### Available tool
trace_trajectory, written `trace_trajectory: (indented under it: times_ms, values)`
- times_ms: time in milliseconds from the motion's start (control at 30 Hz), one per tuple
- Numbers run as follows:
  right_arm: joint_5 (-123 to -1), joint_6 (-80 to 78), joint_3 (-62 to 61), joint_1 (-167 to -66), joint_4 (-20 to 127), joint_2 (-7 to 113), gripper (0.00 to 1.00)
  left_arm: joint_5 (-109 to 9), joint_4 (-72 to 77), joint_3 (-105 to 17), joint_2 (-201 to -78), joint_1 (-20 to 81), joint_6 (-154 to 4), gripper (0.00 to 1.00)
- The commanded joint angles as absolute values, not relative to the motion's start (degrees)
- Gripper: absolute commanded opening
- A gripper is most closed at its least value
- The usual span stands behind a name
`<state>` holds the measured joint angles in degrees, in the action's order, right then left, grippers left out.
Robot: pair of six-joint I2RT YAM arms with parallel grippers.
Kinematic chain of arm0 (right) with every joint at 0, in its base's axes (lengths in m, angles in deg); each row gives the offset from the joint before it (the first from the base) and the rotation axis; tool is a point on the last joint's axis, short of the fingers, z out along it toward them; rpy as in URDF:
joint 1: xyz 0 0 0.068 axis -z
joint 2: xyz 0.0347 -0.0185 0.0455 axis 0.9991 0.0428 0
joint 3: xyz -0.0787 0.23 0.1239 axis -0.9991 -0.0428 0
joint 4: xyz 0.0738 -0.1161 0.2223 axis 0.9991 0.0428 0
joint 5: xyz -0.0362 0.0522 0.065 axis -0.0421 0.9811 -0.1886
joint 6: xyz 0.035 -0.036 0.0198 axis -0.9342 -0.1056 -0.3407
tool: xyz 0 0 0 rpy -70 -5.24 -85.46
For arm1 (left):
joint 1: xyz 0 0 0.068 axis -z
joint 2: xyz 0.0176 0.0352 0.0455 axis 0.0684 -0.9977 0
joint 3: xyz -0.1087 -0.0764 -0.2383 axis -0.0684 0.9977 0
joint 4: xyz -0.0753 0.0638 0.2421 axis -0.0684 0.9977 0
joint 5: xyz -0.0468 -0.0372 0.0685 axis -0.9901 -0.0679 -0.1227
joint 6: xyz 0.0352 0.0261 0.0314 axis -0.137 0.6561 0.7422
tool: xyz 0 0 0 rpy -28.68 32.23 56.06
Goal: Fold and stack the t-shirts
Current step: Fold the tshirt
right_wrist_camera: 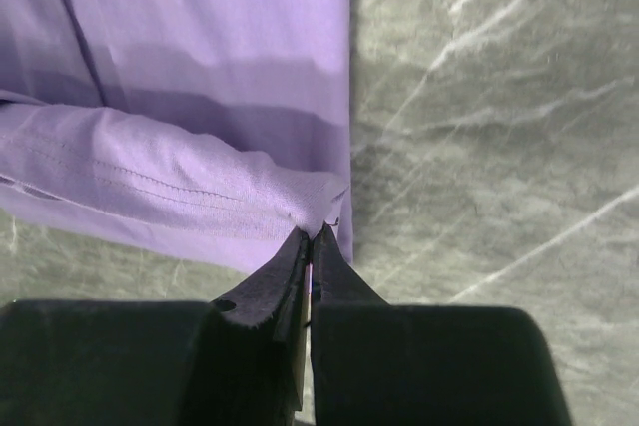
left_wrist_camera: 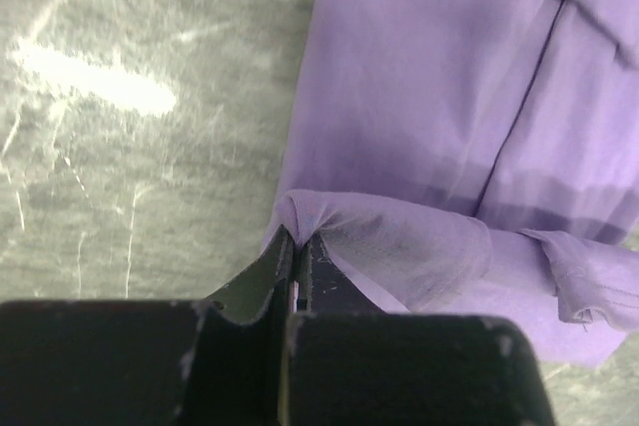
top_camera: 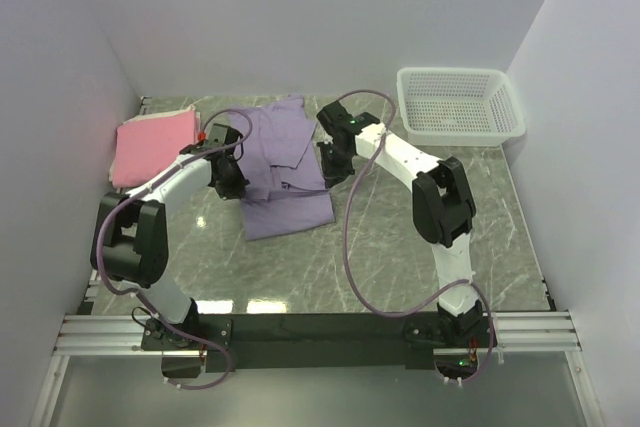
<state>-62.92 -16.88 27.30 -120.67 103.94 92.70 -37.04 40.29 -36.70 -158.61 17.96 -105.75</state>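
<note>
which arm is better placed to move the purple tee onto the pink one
Probably left. The folded pink t-shirt lies far left, nearest the left gripper, which pinches the purple t-shirt at its edge. The right gripper also pinches it but sits farther away.

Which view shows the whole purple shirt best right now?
Top external: it takes in the whole purple shirt. The left wrist view shows only part of it, with a fold pinched in the left pincer; the right wrist view, only part of it, with a fold in the right pincer.
</note>
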Motion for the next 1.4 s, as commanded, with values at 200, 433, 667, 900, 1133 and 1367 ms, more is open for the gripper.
trace_trajectory:
  times_ms: [200,433,667,900,1133,1367]
  values:
    - [-64.8,-17.3,29.2,-119.8,98.1,96.1,0.00,-33.0,34.1,-35.3,-160.9,17.5,-105.1,0.01]
    - [-66.3,-16.9,30.4,-119.8,97.7,96.1,0.17,-31.8,33.8,-35.5,-161.1,17.5,-105.0,0.21]
    - [-69.2,-16.6,25.1,-121.5,94.0,86.4,0.43,-31.0,36.2,-34.9,-151.9,17.9,-105.0,0.75]
    - [-64.8,-18.3,19.4,-125.2,88.2,83.5,0.38,-32.6,38.9,-29.7,-145.0,23.4,-108.4,0.59]
    - [-59.2,-19.3,22.6,-127.4,85.6,89.2,0.30,-33.7,35.4,-25.7,-148.3,25.9,-109.8,0.28]
    - [-59.2,-18.7,26.8,-127.2,85.3,95.6,0.28,-31.1,33.7,-32.5,-157.3,25.8,-107.7,0.18]
